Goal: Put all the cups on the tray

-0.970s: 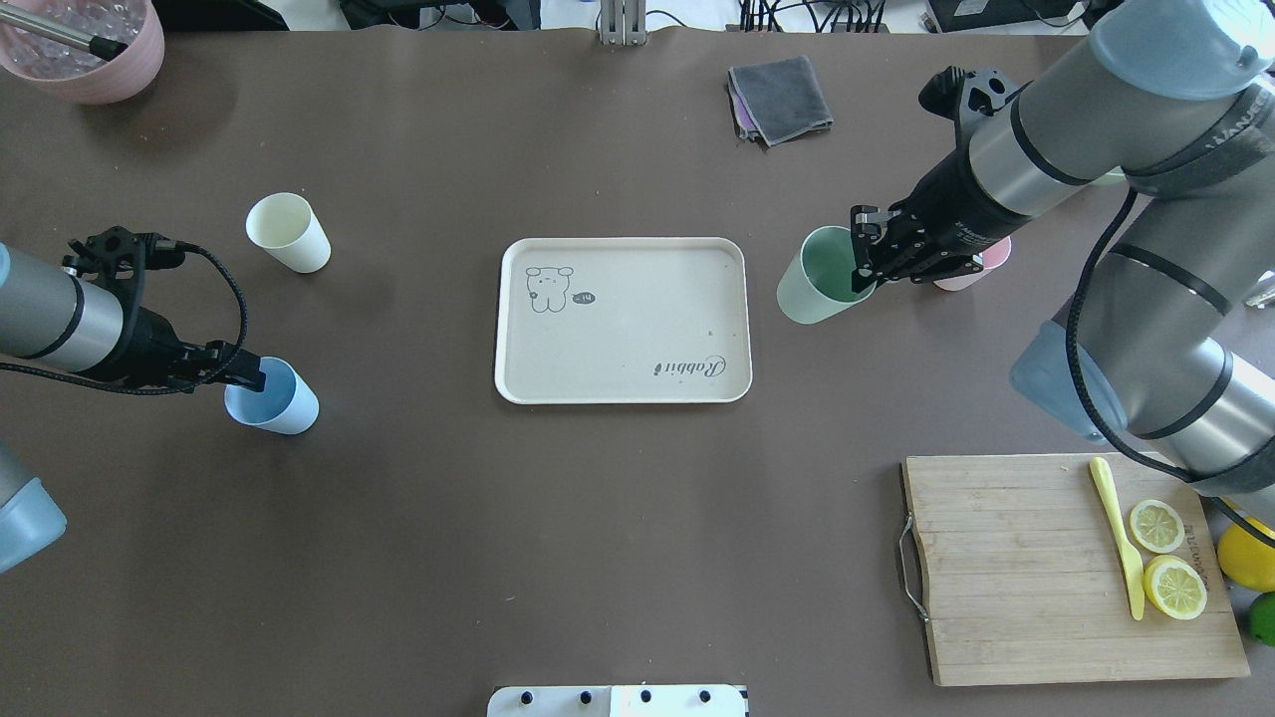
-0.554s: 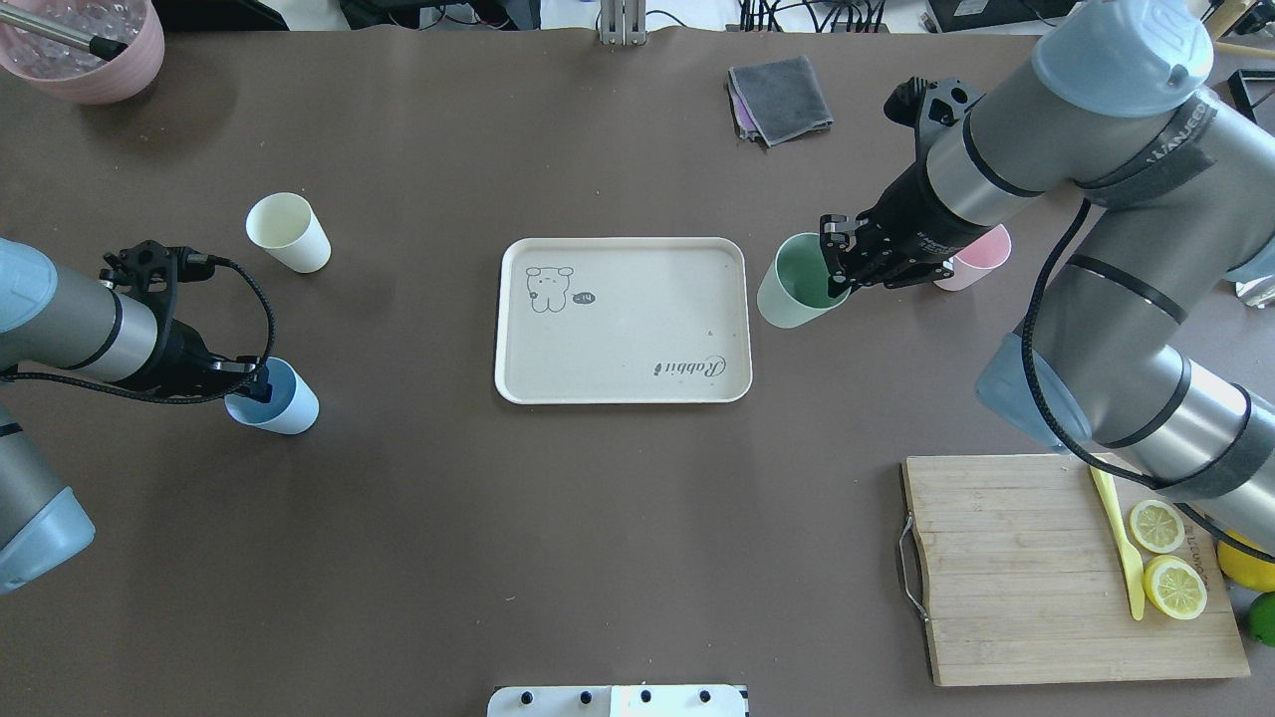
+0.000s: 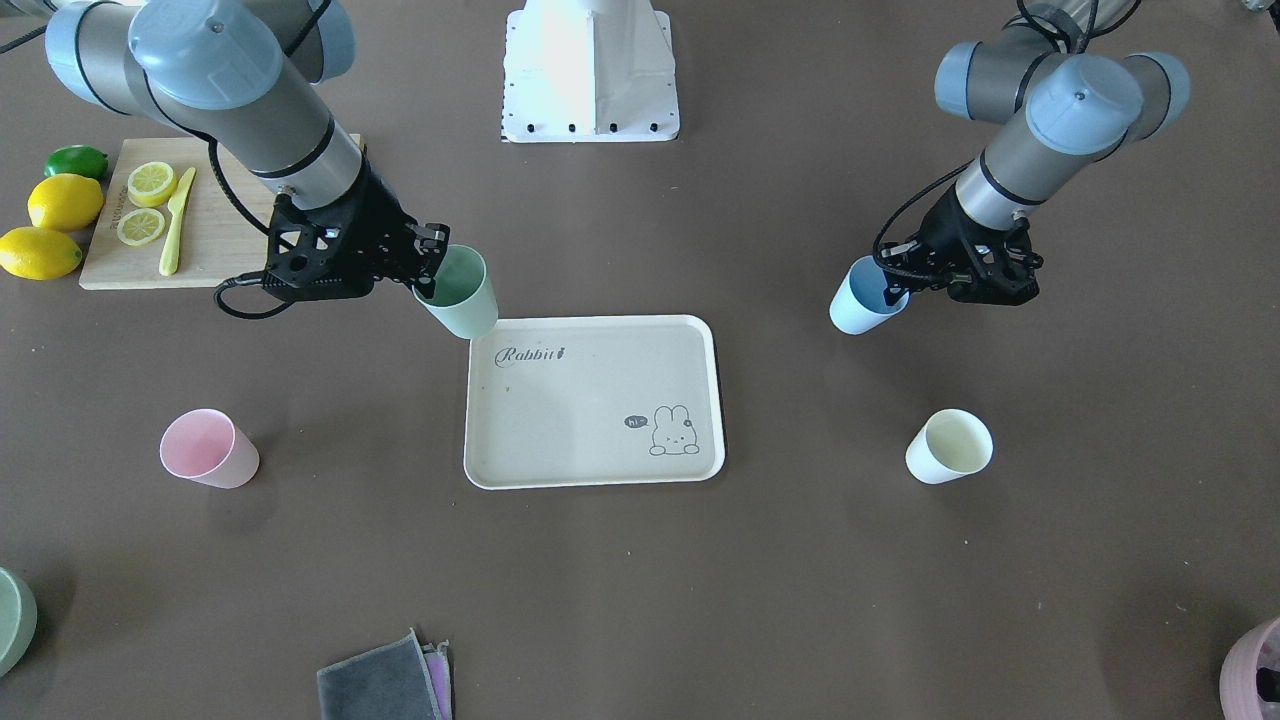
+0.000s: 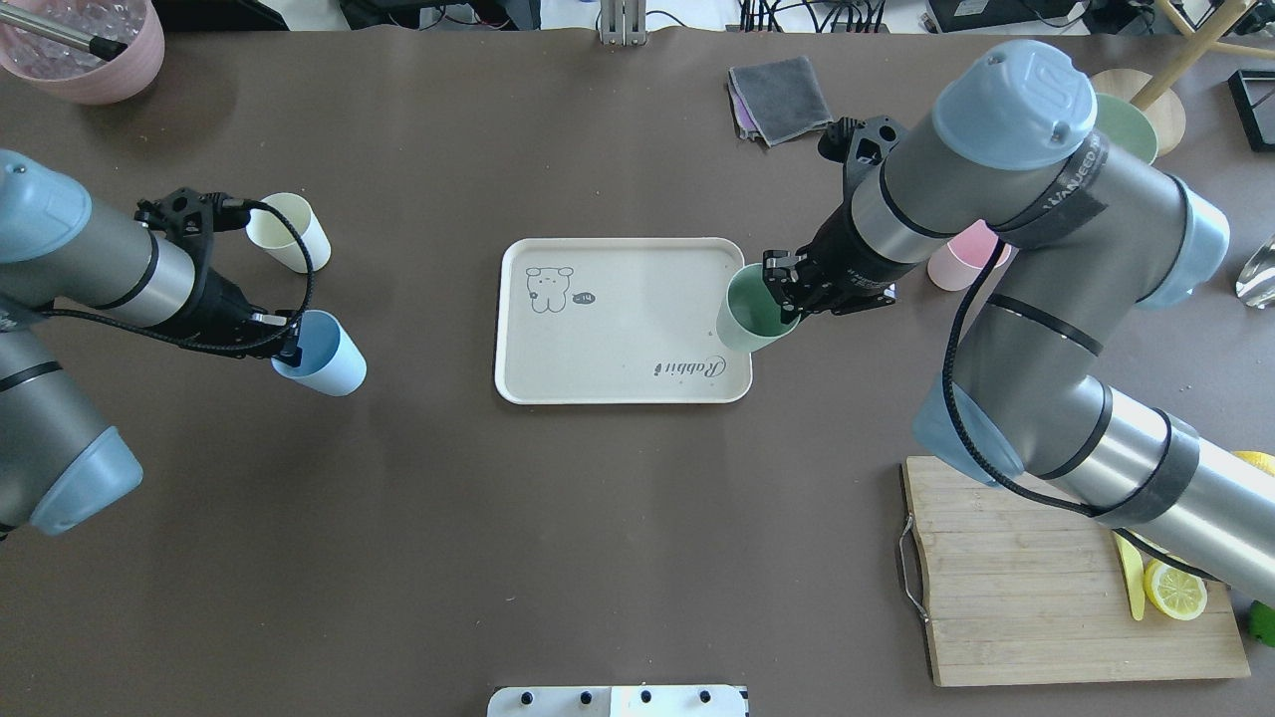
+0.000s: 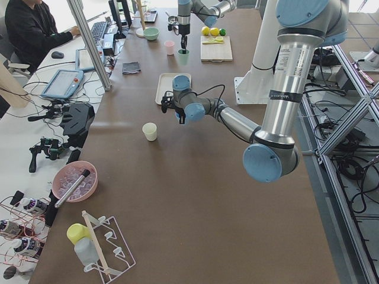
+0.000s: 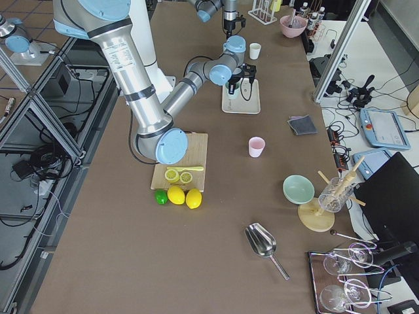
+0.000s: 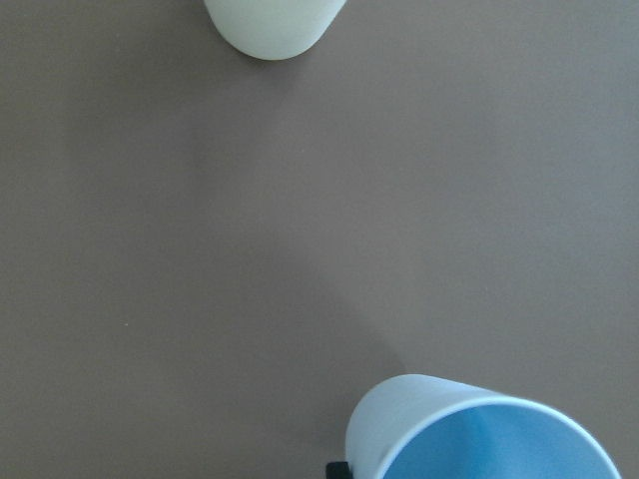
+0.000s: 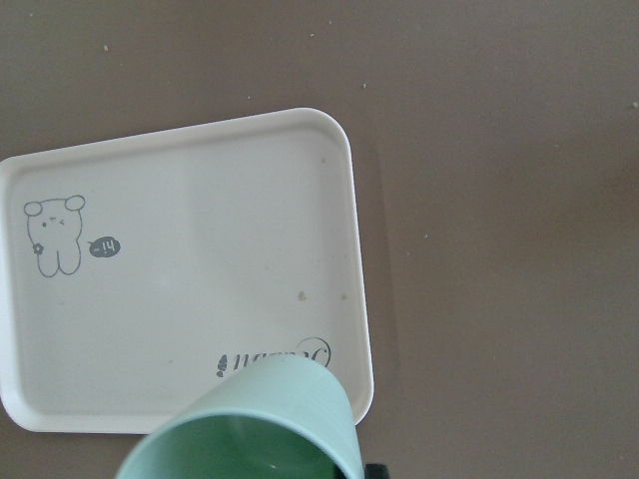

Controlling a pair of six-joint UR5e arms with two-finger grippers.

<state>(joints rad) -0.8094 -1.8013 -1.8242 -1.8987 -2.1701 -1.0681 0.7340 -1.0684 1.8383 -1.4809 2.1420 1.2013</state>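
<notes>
Placement stage with two cups in transit. The tray (image 4: 618, 344) lies at the centre of the table, long sides parallel to the robot's edge, with nothing standing on it. The green cup (image 4: 747, 314) hangs tilted over the tray's right-hand rim, by the corner bearing the "Rabbit" lettering, carried by the right gripper (image 4: 780, 299). The blue cup (image 4: 329, 360), also tilted, is carried by the left gripper (image 4: 290, 354) between the tray and the table's left edge, well apart from the tray. The cream cup (image 4: 291, 239) stands upright a little nearer the far edge. The pink cup (image 3: 208, 448) stands upright on the right side, partly behind the right arm in the overhead view. Further out lie a grey cloth (image 4: 782, 98) near the far edge and a cutting board (image 4: 1026, 588) at the right corner on the robot's side.

Hazards, as judged:
- If the green cup is lowered where it hangs, its base would likely land on the raised rim and the cup would topple.
- Each cup is held by one wall only, so it could swing or slip during a fast move.
- Both arms are heading for one small tray and could crowd each other.

Fingers: each gripper is nearly closed and pinches the thin wall at the cup's mouth, one finger inside and one outside. They touch nothing else.
</notes>
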